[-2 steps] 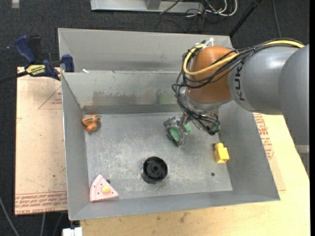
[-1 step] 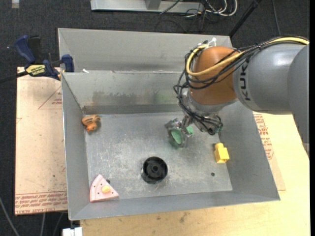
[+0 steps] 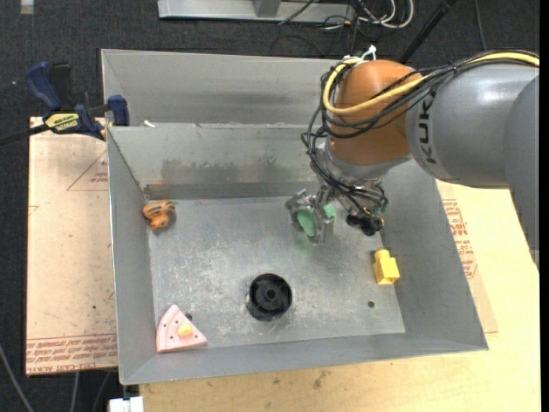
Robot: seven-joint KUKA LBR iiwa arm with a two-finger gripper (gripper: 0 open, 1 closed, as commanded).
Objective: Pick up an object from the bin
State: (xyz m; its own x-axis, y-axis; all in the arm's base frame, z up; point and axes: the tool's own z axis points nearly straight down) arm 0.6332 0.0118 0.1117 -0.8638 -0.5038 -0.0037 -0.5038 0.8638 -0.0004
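Observation:
My gripper [image 3: 312, 221] hangs under the orange wrist cover over the middle right of the bin floor. Green patches sit on its two fingertips, and the fingers stand apart with nothing seen between them. A yellow block [image 3: 385, 267] lies to the lower right of the gripper, apart from it. A black round piece with a hole in its middle [image 3: 269, 296] rests on the floor below the gripper, toward the front.
A small orange-brown thing [image 3: 159, 214] lies at the left wall. A pink wedge with yellow dots [image 3: 177, 330] sits in the front left corner. The arm comes in from the right and covers the back right of the bin.

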